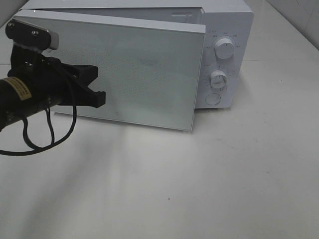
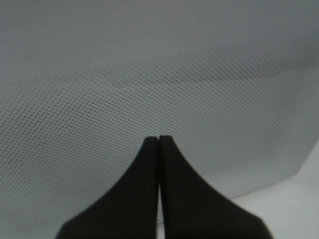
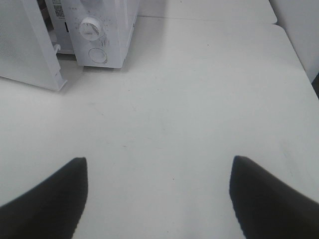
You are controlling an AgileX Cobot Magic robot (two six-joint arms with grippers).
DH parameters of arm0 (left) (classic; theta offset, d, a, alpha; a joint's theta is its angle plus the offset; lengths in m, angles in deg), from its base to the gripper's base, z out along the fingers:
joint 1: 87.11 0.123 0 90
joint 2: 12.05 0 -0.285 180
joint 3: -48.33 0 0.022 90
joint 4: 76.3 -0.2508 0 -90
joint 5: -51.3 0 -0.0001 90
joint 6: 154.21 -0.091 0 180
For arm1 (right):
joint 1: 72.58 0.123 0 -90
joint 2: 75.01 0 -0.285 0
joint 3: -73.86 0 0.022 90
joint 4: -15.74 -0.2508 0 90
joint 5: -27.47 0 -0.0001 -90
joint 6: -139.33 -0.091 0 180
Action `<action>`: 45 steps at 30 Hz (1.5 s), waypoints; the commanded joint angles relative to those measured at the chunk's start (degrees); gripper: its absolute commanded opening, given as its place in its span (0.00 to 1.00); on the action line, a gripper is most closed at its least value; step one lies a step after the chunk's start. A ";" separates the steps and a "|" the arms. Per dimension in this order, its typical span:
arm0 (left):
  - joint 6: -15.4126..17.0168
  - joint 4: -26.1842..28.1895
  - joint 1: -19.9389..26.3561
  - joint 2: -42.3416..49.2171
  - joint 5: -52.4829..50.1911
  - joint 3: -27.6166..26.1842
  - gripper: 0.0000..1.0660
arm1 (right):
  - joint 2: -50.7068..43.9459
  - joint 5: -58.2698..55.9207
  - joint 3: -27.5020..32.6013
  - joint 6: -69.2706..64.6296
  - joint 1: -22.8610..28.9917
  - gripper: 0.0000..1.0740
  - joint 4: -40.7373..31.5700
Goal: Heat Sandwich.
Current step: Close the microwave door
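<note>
The sandwich is out of view. A white microwave (image 1: 227,25) stands at the back of the table, its dotted glass door (image 1: 139,69) swung partly open toward the front. My left gripper (image 1: 99,95) is shut, empty, with its tips at the door's outer face near its left side. In the left wrist view the shut fingertips (image 2: 159,138) sit close against the dotted door (image 2: 149,74). My right gripper (image 3: 159,160) is open over bare table, holding nothing, with the microwave (image 3: 107,25) and the door's edge (image 3: 30,50) farther off.
The microwave's panel carries two round knobs (image 1: 224,50) (image 1: 218,79) and a round button (image 1: 213,98). A black cable (image 1: 47,134) loops down from the left arm. The white table (image 1: 199,189) stretches out in front of and to the right of the microwave.
</note>
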 commanded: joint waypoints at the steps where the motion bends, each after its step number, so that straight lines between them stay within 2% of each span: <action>1: -0.80 2.64 -1.95 -1.09 -0.17 -2.18 0.00 | -1.66 0.46 0.00 0.52 -0.23 0.70 -0.11; 6: -1.03 4.35 -4.01 -2.69 0.29 -5.16 0.00 | -1.66 0.46 0.00 0.52 -0.23 0.70 -0.11; 9: -2.29 6.19 -4.98 -3.55 1.03 -7.22 0.00 | -1.66 0.46 0.00 0.52 -0.23 0.70 -0.11; 15: -2.23 8.37 -6.76 -6.19 1.66 -11.69 0.00 | -1.66 0.46 0.00 0.52 -0.23 0.70 -0.11; 25: -2.23 8.48 -9.45 -10.37 2.98 -18.39 0.00 | -1.66 0.46 0.00 0.52 -0.23 0.70 -0.11; 42: -2.18 8.59 -9.85 -15.58 5.84 -28.13 0.00 | -1.66 0.46 0.00 0.52 -0.23 0.70 -0.11; 45: -2.18 10.03 -9.85 -16.62 6.07 -29.74 0.00 | -1.66 0.46 0.00 0.52 -0.23 0.70 -0.11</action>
